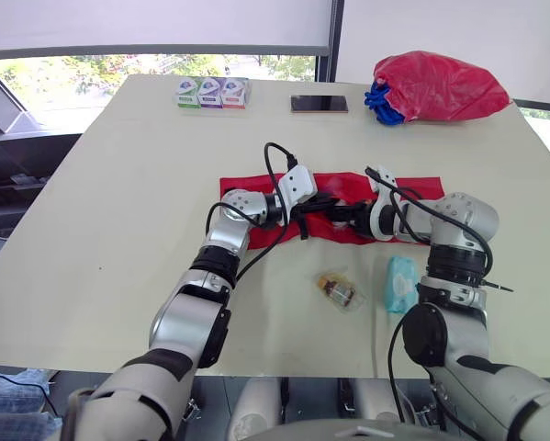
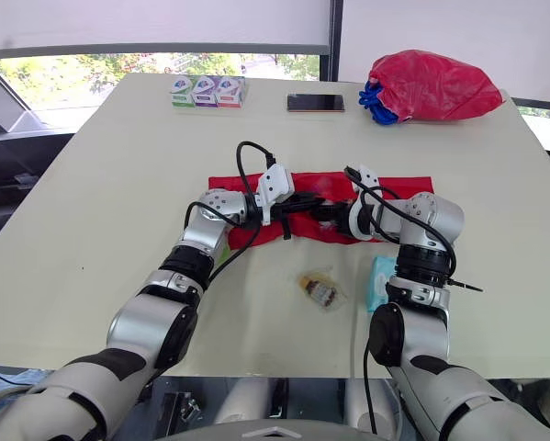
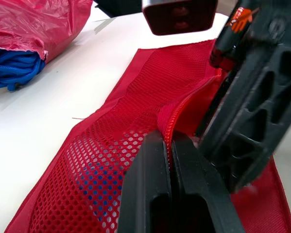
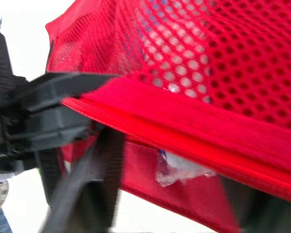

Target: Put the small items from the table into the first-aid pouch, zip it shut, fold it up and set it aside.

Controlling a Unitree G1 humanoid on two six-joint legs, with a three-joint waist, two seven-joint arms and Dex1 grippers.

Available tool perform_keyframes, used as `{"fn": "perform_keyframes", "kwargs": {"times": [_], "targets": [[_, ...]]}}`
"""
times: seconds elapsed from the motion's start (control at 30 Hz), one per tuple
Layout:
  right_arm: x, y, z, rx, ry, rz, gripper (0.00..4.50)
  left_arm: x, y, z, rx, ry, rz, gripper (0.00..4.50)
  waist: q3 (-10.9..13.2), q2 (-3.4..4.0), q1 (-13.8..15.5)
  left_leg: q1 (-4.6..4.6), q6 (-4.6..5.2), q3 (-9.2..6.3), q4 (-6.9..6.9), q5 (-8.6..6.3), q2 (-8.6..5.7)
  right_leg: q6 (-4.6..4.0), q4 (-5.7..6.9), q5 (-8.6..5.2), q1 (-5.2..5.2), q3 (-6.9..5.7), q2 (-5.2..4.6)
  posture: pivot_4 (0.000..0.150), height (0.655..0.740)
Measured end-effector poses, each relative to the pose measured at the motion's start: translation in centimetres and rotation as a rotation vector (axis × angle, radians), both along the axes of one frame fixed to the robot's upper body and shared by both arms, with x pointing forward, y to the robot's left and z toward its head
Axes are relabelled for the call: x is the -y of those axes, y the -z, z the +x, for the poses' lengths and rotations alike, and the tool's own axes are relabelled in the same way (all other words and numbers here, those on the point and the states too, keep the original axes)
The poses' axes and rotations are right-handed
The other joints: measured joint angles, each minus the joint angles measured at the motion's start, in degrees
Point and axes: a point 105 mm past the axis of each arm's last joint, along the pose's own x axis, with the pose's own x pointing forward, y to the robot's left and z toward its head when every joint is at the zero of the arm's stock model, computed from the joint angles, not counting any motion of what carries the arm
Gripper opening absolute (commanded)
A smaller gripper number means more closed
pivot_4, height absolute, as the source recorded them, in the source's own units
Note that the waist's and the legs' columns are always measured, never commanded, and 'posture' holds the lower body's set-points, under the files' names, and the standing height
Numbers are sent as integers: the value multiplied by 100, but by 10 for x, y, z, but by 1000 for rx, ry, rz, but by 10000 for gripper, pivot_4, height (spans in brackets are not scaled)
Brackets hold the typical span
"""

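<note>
Across the tabletop (image 1: 118, 184) our pouch (image 1: 420, 189) lies long from 9 to 3 o'clock. Our left hand (image 3: 167, 144) clamps its zipper edge (image 3: 165, 125); our right hand (image 1: 355, 219) meets it there, grip we cannot tell. Toward 6 o'clock, nearer our right hand, wait the small packet (image 1: 339, 290) and tissue pack (image 1: 401, 283).

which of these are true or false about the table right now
1. The left tool is shut on the red pouch. True.
2. The teal packet is inside the pouch. False: it lies on the table, outside the pouch.
3. A phone lies near the table's far edge. True.
4. The three small boxes sit on top of the pouch. False: they stand near the far edge, apart from it.
</note>
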Motion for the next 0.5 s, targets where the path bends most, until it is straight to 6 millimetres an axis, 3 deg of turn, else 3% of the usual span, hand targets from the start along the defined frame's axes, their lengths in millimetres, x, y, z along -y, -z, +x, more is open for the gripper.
{"fn": "perform_keyframes", "kwargs": {"times": [0.33,0.43,0.5], "targets": [[28,-4,-24,132,-185,-185,31469,-4,6,2,-29,-13,12,0,1,1,-10,0,4,-1,-3,-1,1,0,-33,-1,0,0,0,1500,7400],[33,-7,-33,207,-263,-236,23923,-4,5,2,-30,-12,12,0,0,0,-4,1,4,-4,-2,-1,3,0,-36,-1,3,-3,0,1500,7400],[32,1,-38,213,-288,-247,14449,-3,6,2,-30,-11,12,0,0,0,-2,1,4,-3,-2,-1,3,1,-37,-1,3,-2,0,1500,7400]]}}
